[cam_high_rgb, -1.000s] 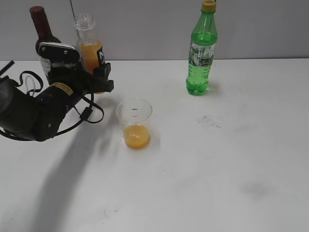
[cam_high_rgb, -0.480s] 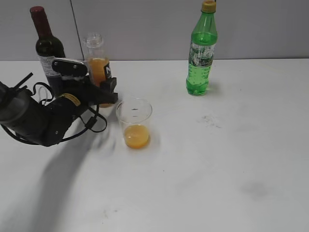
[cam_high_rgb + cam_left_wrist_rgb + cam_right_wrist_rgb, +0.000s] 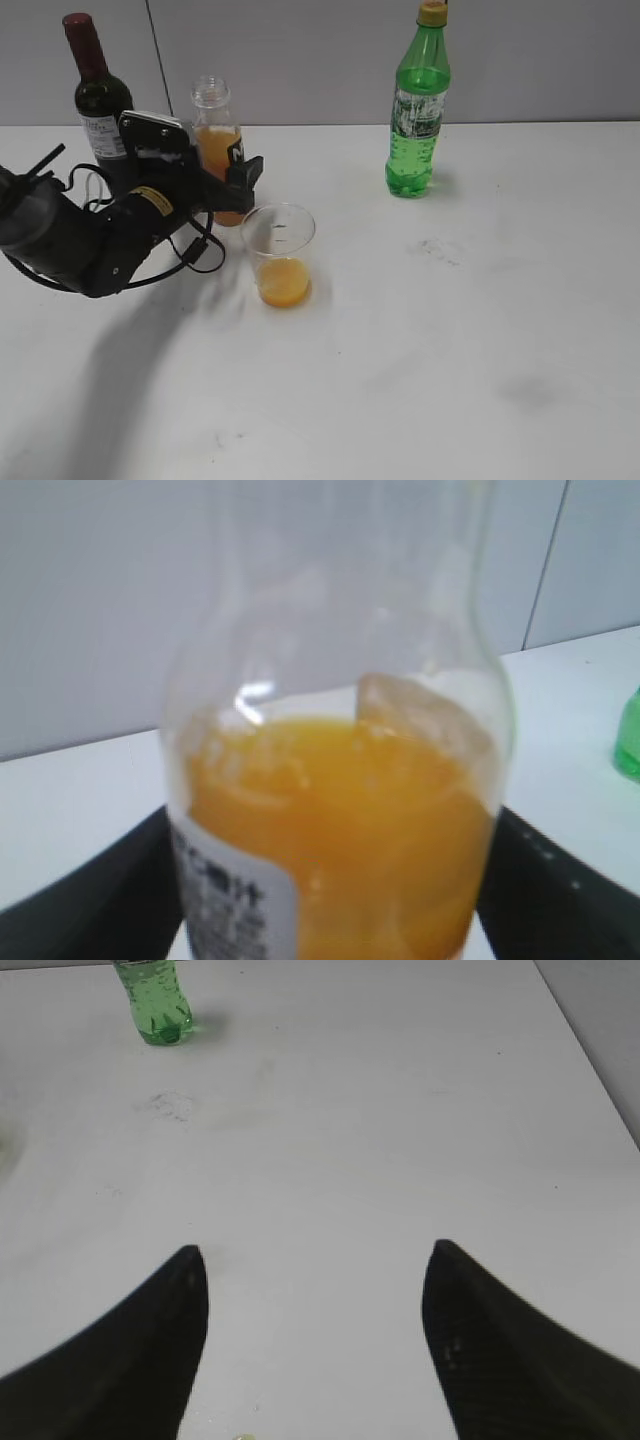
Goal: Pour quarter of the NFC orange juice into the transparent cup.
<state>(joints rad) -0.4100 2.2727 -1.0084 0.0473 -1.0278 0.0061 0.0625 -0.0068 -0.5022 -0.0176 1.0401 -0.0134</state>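
Left gripper (image 3: 222, 185) is open around the juice bottle (image 3: 217, 140), black fingers on both sides of its lower body. The bottle stands upright, uncapped, with a clear threaded neck, round shoulders and opaque orange liquid up to about shoulder level. It has a black label with white letters. Its base touches the table (image 3: 480, 300), showing below the gripper. In the left wrist view the bottle (image 3: 340, 810) fills the frame: smooth clear plastic, pulpy-looking orange juice, the edge of a white label at lower left, dark finger pads low on either side.

The cup (image 3: 279, 250) sits just in front and right of the bottle, near but apart. It is a thin clear plastic tumbler, slightly tapered, with a shallow layer of orange juice in the bottom.

A dark wine bottle (image 3: 95, 95) stands behind the left arm, with a red foil top. The green soda bottle (image 3: 418, 105) with its yellow cap stands well apart at back right; it also shows in the right wrist view (image 3: 152, 995).

Right gripper (image 3: 315, 1280) hangs spread wide with nothing in it, black tapered fingers over the bare white matte tabletop, which is faintly smudged.
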